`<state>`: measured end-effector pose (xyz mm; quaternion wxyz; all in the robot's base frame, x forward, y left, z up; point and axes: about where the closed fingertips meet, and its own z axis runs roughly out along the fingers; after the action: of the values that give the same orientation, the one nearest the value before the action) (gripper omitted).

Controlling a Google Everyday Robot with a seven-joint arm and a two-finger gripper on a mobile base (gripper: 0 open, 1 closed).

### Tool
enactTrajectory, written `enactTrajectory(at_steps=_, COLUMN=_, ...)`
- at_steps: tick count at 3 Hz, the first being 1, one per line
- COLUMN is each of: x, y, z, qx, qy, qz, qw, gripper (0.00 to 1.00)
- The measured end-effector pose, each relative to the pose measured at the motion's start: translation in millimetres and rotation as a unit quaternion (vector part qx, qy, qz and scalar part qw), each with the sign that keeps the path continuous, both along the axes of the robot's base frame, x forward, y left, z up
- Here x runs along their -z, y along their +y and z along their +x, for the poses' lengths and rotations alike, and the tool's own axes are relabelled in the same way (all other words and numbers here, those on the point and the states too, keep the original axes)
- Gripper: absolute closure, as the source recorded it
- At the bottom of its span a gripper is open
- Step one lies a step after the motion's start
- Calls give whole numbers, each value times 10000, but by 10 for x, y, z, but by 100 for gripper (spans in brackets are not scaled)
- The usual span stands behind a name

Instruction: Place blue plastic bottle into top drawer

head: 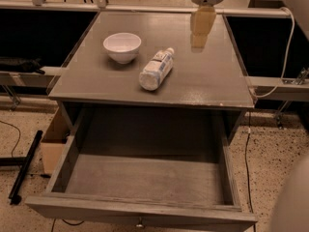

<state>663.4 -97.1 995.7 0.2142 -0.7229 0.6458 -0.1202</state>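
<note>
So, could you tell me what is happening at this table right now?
The robot's gripper hangs over the far right part of the grey table, not touching anything on it. The bottle lies on its side near the middle of the tabletop, well apart from the gripper, with a white bowl just to its left. Below the tabletop, the drawer is pulled wide open, and the bottle has not yet been put into it.
</note>
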Motion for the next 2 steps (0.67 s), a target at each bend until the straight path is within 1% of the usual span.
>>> enactTrajectory(at_steps=1, x=9, y=193, z=258, qx=-134, qy=-69, qz=-182, qw=9997, gripper=0)
enactTrajectory(at_steps=2, x=11, y=196, z=260, qx=-138, qy=-70, qz=-182, qw=9997, gripper=0)
